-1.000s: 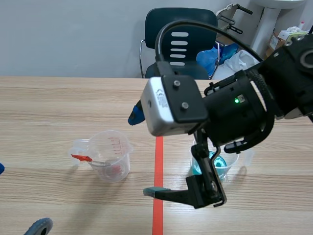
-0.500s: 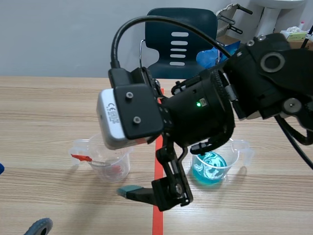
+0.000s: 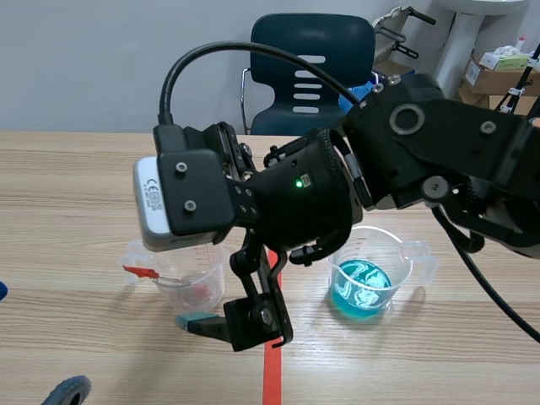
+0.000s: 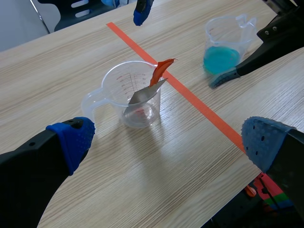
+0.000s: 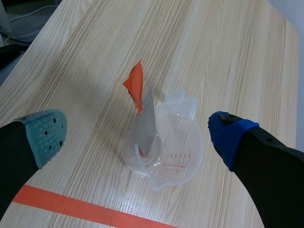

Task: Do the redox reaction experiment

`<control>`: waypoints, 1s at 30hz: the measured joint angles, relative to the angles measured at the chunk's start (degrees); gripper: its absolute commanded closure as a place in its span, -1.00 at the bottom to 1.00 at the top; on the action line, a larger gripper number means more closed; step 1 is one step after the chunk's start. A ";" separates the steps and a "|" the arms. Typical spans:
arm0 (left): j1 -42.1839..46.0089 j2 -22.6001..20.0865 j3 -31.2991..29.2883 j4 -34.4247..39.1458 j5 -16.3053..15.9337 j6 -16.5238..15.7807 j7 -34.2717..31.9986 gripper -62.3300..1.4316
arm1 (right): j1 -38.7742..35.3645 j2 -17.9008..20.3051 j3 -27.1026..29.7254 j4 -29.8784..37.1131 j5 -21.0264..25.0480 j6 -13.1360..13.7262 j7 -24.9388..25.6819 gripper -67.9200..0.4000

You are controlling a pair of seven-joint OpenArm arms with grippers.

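A clear measuring cup point(image 3: 187, 272) stands left of the orange tape line. In it leans a thin metal spatula point(image 5: 145, 124) with an orange-red handle point(image 4: 160, 69). A second clear cup point(image 3: 369, 272) holding blue liquid stands right of the tape. My right gripper point(image 5: 137, 135) hangs open over the clear cup, with one finger on each side and well apart from it. Its grey-green pad point(image 3: 196, 320) sits low in front of the cup; the wrist camera hides the other finger in the scene view. My left gripper point(image 4: 168, 142) is open near the table's front edge, empty, with the clear cup ahead of it.
The right arm's bulk point(image 3: 354, 181) stretches across the table's middle above the blue-liquid cup. The orange tape line point(image 4: 190, 97) runs between the two cups. A dark chair point(image 3: 312, 59) stands behind the far edge, and boxes point(image 3: 502, 72) sit at the back right.
The right arm has swung left, from above the blue-liquid cup across the tape to above the clear cup. Both cups and the left gripper stayed where they were.
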 measured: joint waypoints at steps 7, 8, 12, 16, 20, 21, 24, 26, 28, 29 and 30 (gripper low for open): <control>0.00 0.00 0.00 0.00 0.00 0.00 0.00 -1.00 | 0.00 -2.08 0.00 -0.15 -0.96 0.00 -0.15 -0.77; 0.00 0.00 0.00 0.00 0.00 0.00 0.00 -1.00 | 0.00 -2.58 0.00 -0.22 -1.07 0.00 -0.15 -0.77; 0.00 0.00 0.00 0.00 0.00 0.00 0.00 -1.00 | 0.00 -4.39 0.00 -1.66 -1.07 0.00 -0.13 -0.77; 0.00 0.00 0.00 0.00 0.00 0.00 0.00 -1.00 | 0.00 -5.14 0.00 -3.13 -1.07 0.00 -0.13 -0.63; 0.00 0.00 0.00 0.00 0.00 0.00 0.00 -1.00 | 0.00 -5.18 0.00 -3.30 -1.07 0.00 -0.04 -0.50; 0.00 0.00 0.00 0.00 0.00 0.00 0.00 -1.00 | 0.00 -5.18 0.00 -3.30 -1.07 0.00 0.07 -0.46; 0.00 0.00 0.00 0.00 0.00 0.00 0.00 -1.00 | 0.00 -5.18 0.00 -3.30 -1.07 0.00 0.07 -0.28; 0.00 0.00 0.00 0.00 0.00 0.00 0.00 -1.00 | 0.00 -5.18 0.00 -3.30 -1.07 0.00 0.07 -0.15; 0.00 0.00 0.00 0.00 0.00 0.00 0.00 -1.00 | 0.00 -5.16 0.00 -3.30 -1.05 0.00 0.04 -0.05; 0.00 0.00 0.00 0.00 0.00 0.00 0.00 -1.00 | 0.00 -5.16 0.00 -3.30 -1.05 0.00 0.02 -0.02; 0.00 0.00 0.00 0.00 0.00 0.00 0.00 -1.00 | 0.00 -5.16 0.00 -3.30 -1.05 0.00 -0.02 -0.02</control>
